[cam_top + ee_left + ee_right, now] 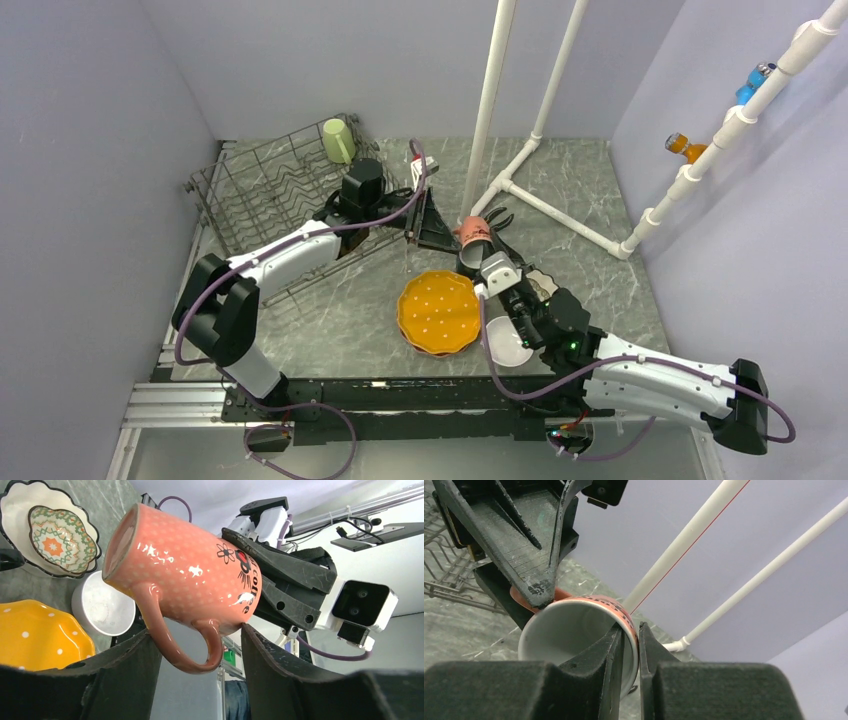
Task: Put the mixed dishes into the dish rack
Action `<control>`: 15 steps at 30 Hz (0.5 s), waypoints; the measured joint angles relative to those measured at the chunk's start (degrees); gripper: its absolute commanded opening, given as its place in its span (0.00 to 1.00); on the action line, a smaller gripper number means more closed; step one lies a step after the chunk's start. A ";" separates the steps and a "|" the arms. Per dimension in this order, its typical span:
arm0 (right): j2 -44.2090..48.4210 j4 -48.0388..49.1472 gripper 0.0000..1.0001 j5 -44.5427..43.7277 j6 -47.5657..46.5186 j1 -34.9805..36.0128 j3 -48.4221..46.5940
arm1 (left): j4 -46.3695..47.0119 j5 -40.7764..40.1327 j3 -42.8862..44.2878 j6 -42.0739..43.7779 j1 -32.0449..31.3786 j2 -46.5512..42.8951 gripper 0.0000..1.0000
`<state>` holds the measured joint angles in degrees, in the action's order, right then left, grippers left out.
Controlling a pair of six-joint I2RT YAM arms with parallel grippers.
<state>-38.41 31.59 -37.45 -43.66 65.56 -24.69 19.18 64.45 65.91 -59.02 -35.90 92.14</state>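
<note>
Pink glazed ceramic is the item in hand: the small pink mug [185,580] hangs tipped on its side above the worktop [600,220], to the right of the dish rack [230,200] and outside it.

**Tool state**
- Right tool [629,630]: clamped on the mug's rim, with one finger inside the mouth and one outside. It carries the mug.
- Left tool [197,635]: jaws partly apart and set on either side of the mug's handle. One finger meets the mug wall near the rim. A gap shows on the other side, so no firm grip is evident.

**Progress (judged)**
- Done: one item is loaded. The pale green mug [338,140] stands mouth-down at the far corner of the rack.
- In hand: the pink mug looks to be at a transfer point between the two tools, with the left tool placed nearer the rack.
- Left: most of the load remains on the worktop.

**Containers and contents**
- Dish rack: holds the green mug only, and the other tine rows show no dishes.
- Orange white-dotted plates [438,312]: they lie flat, apparently stacked, with nothing on top.
- Plain white bowl [102,605]: it sits upright beside the plates and looks empty.
- Patterned scalloped bowl [60,537]: it rests inside a larger white scalloped dish [15,500] with a dark rim.
- A dark teal mug cannot be made out in these views.
</note>
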 measured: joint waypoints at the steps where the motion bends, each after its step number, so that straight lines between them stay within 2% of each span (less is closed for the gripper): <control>1: -0.31 0.37 0.00 0.72 -1.11 -0.07 0.00 | 0.50 0.33 0.00 -0.55 0.02 0.00 0.51; 4: -0.81 2.10 0.00 1.55 -3.48 -0.37 0.02 | 1.73 1.18 -0.04 -2.01 0.46 0.00 0.39; 7: -1.46 3.02 0.00 2.05 -5.84 -0.37 0.07 | 1.99 1.29 -0.04 -2.21 0.81 0.00 0.32; 11: -2.43 4.55 0.00 1.99 -8.39 -0.39 1.03 | 0.63 1.07 -0.02 -2.12 1.29 0.00 0.31; 15: -2.38 5.31 0.00 2.58 -9.40 -0.39 1.07 | 1.60 1.33 -0.04 -2.62 1.29 0.00 0.35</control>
<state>-40.80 36.91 -34.87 -53.06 65.17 -23.62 20.78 65.78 65.87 -61.65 -34.61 92.14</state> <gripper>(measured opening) 0.149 0.381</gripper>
